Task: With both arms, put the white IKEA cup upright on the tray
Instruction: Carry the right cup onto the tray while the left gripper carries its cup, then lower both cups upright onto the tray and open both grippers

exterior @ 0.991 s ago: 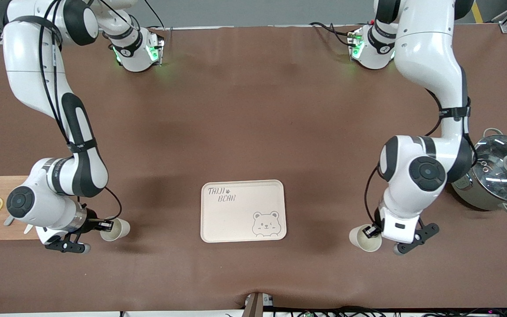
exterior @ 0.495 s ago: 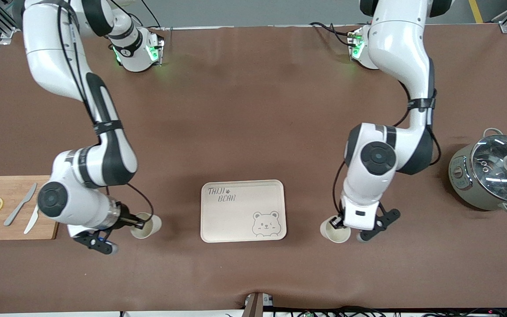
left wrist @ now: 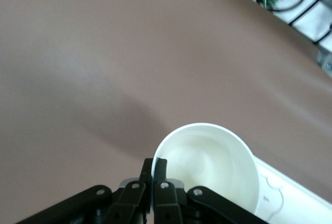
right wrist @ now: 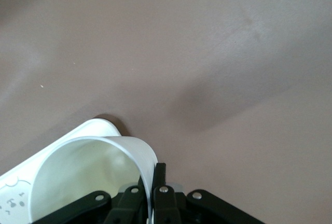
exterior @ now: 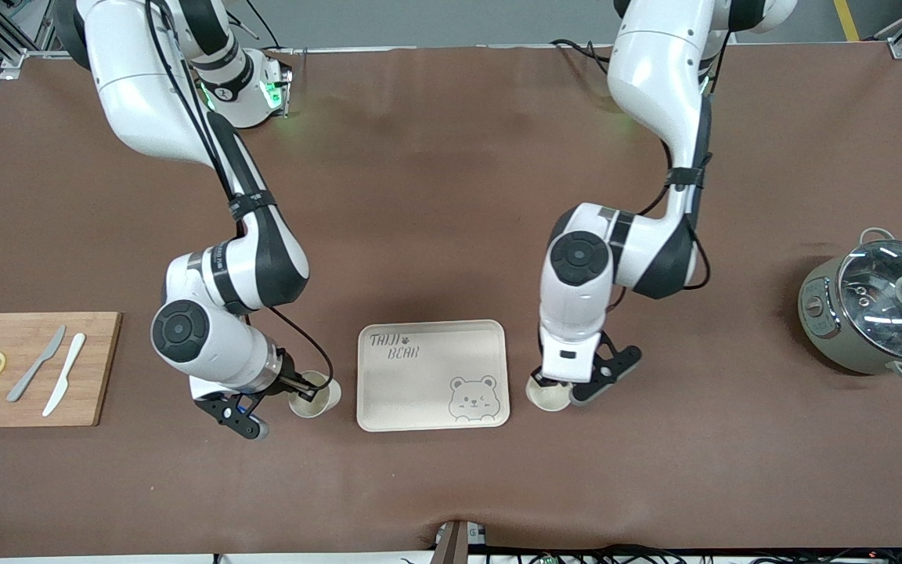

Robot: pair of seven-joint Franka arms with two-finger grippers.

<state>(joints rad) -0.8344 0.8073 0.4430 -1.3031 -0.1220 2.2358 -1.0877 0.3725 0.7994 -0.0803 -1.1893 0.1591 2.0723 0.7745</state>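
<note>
brown table mat (exterior: 435,172) carries the cream tray (exterior: 427,407) near the front camera, nothing on it yet. right gripper (exterior: 299,386) pinches one wall of a white cup (exterior: 315,398), mouth up, just beside the tray's edge toward the right arm's end. left gripper (exterior: 551,382) pinches a second white cup (exterior: 548,394) the same way at the tray's other short edge. rim grips keep both cups upright for lowering. cutting board (exterior: 36,368) and lidded pot (exterior: 874,313) sit well apart.
</note>
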